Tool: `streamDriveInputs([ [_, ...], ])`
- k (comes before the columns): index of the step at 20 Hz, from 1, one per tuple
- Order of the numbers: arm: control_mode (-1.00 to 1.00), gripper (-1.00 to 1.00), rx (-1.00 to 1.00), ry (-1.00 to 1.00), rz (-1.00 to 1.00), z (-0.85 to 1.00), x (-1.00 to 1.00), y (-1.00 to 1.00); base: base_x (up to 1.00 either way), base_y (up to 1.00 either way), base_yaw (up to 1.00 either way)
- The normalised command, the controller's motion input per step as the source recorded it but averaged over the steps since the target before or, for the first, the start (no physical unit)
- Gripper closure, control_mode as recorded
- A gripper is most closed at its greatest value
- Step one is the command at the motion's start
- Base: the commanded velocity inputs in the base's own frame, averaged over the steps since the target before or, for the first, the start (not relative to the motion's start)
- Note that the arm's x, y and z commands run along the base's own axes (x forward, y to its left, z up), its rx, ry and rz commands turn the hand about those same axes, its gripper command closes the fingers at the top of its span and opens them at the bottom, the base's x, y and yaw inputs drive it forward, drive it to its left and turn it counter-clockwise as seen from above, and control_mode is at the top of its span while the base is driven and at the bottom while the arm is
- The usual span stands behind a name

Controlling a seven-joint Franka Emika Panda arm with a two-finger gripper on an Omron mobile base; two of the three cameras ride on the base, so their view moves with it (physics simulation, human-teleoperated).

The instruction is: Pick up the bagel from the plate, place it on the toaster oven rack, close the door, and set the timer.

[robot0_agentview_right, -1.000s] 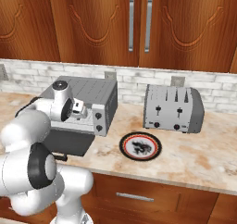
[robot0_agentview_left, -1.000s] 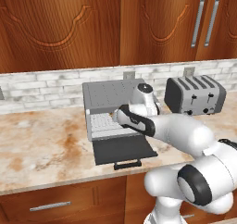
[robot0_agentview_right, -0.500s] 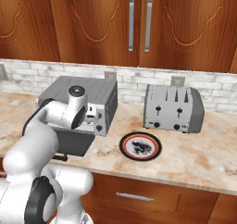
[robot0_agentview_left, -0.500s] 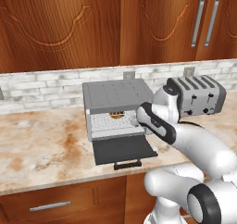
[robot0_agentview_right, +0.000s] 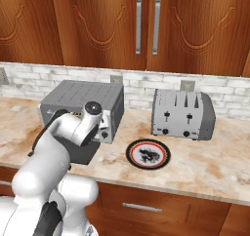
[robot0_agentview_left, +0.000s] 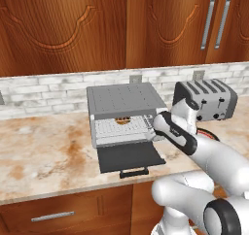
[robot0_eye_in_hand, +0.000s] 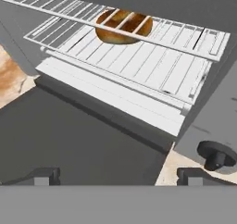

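The bagel (robot0_eye_in_hand: 122,26) lies deep inside the toaster oven on the toaster oven rack (robot0_eye_in_hand: 139,68), with thin wire bars crossing over its top. It also shows as a small brown spot in the cavity (robot0_agentview_left: 121,121). The dark grey door (robot0_eye_in_hand: 78,140) hangs fully open and flat in front of the oven (robot0_agentview_left: 129,156). My gripper (robot0_eye_in_hand: 118,177) is open and holds nothing. It hovers above the door's right front part, back from the rack. The plate (robot0_agentview_right: 148,153) sits bare on the counter, to the right of the oven.
A silver slot toaster (robot0_agentview_right: 183,114) stands at the back right, behind the plate. A black knob (robot0_eye_in_hand: 216,154) sticks out of the oven's right front panel, close to my right fingertip. Wooden cabinets hang above the marble counter (robot0_agentview_left: 44,151).
My arm has drawn back out of the oven opening and swung right, leaving the bagel on the rack. The jaws stayed open.
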Motion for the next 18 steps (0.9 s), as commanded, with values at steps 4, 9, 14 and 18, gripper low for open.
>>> streamDriveInputs([
  [4, -1.00, -1.00, -0.03, -0.14, 0.01, 0.00, -0.22, 0.64, 0.00, 0.00, 0.00],
  [9, -1.00, -1.00, 0.11, -0.04, -0.09, 0.00, -0.53, 0.52, 0.00, 0.00, 0.00],
  [14, -1.00, -1.00, 0.13, 0.01, -0.16, -0.06, -0.79, 0.27, 0.00, 0.00, 0.00],
  [18, -1.00, -1.00, 0.13, 0.03, -0.27, -0.01, -0.81, 0.31, 0.00, 0.00, 0.00],
])
